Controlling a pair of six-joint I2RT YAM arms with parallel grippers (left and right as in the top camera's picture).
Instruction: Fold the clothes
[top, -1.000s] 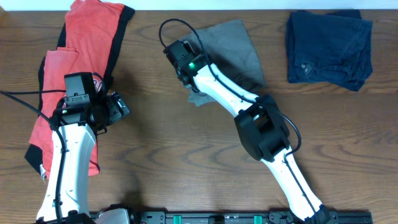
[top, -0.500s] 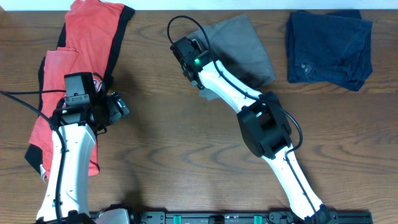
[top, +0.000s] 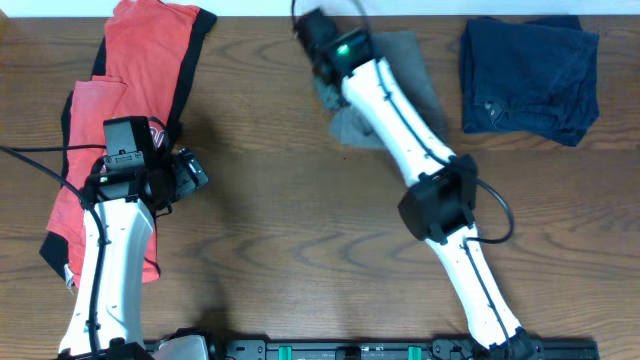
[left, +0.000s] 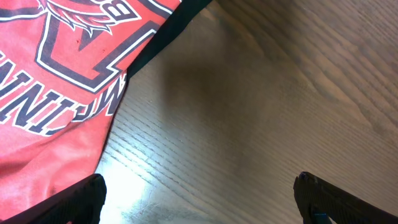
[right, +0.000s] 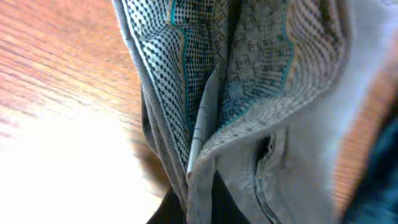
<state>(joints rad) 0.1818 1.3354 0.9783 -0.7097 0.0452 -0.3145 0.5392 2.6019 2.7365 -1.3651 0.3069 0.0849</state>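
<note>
The grey-khaki shorts (top: 418, 72) lie bunched at the back middle of the table, partly under my right arm. My right gripper (top: 320, 55) is above their left side and shut on a fold of them. In the right wrist view the black fingers pinch a seamed edge (right: 198, 202) of the shorts (right: 292, 155). The patterned paler lining (right: 249, 74) hangs open above that edge. My left gripper (top: 190, 172) hovers over the right edge of the red T-shirt at the left, wide open and empty (left: 202, 205).
A red T-shirt (top: 140, 60) with white lettering (left: 50, 93) sprawls along the left side, right next to my left arm. A dark navy folded garment (top: 528, 75) lies at the back right. The table's far edge is just behind the shorts.
My right gripper has closed and swung back and to the right with the shorts' edge in it, folding the left part over and bunching the cloth. The left arm has not moved.
</note>
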